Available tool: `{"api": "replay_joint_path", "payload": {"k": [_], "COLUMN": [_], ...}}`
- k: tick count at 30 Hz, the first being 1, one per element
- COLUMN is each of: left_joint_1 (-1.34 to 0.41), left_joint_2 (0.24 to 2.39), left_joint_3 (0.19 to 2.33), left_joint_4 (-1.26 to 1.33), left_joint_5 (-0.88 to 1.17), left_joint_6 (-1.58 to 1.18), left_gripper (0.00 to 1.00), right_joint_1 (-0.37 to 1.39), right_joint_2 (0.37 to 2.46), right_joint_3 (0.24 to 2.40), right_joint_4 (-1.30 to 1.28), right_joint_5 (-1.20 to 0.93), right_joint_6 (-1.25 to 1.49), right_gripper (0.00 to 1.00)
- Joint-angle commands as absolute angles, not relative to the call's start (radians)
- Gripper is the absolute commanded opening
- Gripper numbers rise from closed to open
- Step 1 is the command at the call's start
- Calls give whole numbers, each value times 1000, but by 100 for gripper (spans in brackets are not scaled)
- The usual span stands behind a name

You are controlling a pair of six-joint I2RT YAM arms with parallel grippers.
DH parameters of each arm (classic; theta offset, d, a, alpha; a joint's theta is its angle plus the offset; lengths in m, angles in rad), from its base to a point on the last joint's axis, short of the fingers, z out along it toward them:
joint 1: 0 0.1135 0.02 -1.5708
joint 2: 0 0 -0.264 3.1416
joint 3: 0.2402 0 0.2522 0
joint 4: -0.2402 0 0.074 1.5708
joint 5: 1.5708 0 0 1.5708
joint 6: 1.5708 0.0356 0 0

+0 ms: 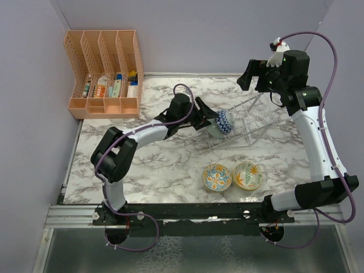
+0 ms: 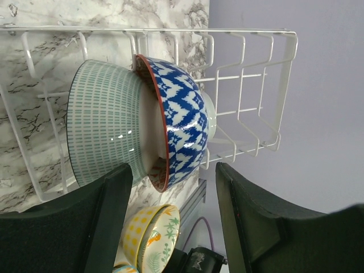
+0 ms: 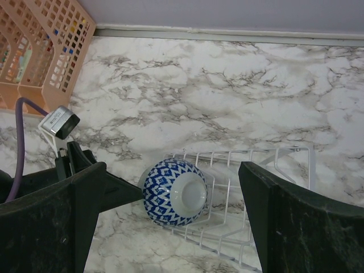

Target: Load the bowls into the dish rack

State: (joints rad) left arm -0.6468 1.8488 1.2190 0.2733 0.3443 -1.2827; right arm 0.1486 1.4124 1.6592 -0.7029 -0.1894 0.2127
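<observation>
At the left end of the dish rack (image 1: 250,122), a pale teal bowl (image 2: 105,122) and a blue-and-white patterned bowl (image 1: 225,121) stand on edge, nested. Just before them the left gripper (image 2: 173,170) is spread and empty. Above the rack the right gripper (image 3: 172,168) hangs wide open and empty. Nearer, a floral bowl (image 1: 216,177) and a yellow bowl (image 1: 248,175) sit side by side on the marble table (image 1: 159,165).

No text, brand, number or sign can be read in any of the views. The packets (image 1: 116,86) standing in the orange file organizer (image 1: 105,57) carry coloured printing. In the top view it is too small and blurred to make out a single letter. In the right wrist view only a scrap of it shows through the organizer's holes, and that is just as unreadable. The blue-and-white bowl (image 2: 182,119) and the green-striped bowl (image 2: 105,125) bear patterns only, with no lettering on the sides that show.
</observation>
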Motion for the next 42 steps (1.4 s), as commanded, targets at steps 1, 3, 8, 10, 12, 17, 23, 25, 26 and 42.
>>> {"api": "replay_joint_path", "payload": {"k": [1, 3, 8, 10, 12, 17, 23, 25, 26, 42], "left_joint_1": [-638, -637, -620, -608, -598, -591, -591, -591, -591, -594], "left_joint_2": [1787, 1778, 1739, 1713, 1702, 1703, 1738, 1753, 1763, 1935], "left_joint_3": [1213, 1221, 1209, 1187, 1172, 1142, 1071, 1020, 997, 911], "left_joint_4": [233, 212, 160, 141, 108, 71, 219, 345, 412, 933], "left_joint_5": [307, 303, 281, 269, 256, 238, 234, 237, 240, 198], "left_joint_6": [-1248, -1236, -1200, -1191, -1172, -1136, -1195, -1243, -1272, -1516], "left_gripper": [63, 63, 63, 63, 63, 63, 66, 70, 71, 71], "right_joint_1": [143, 144, 144, 144, 144, 142, 144, 143, 143, 143], "right_joint_2": [1383, 1381, 1376, 1373, 1372, 1378, 1385, 1384, 1384, 1383], "right_joint_3": [1654, 1651, 1643, 1642, 1642, 1642, 1652, 1652, 1652, 1638], "right_joint_4": [-680, -678, -676, -676, -676, -676, -682, -683, -684, -689], "right_joint_5": [-215, -217, -219, -218, -217, -217, -216, -216, -215, -198], "right_joint_6": [216, 216, 218, 217, 216, 218, 217, 215, 214, 203], "right_gripper": [99, 99, 99, 99, 99, 99, 99, 99, 99, 99]}}
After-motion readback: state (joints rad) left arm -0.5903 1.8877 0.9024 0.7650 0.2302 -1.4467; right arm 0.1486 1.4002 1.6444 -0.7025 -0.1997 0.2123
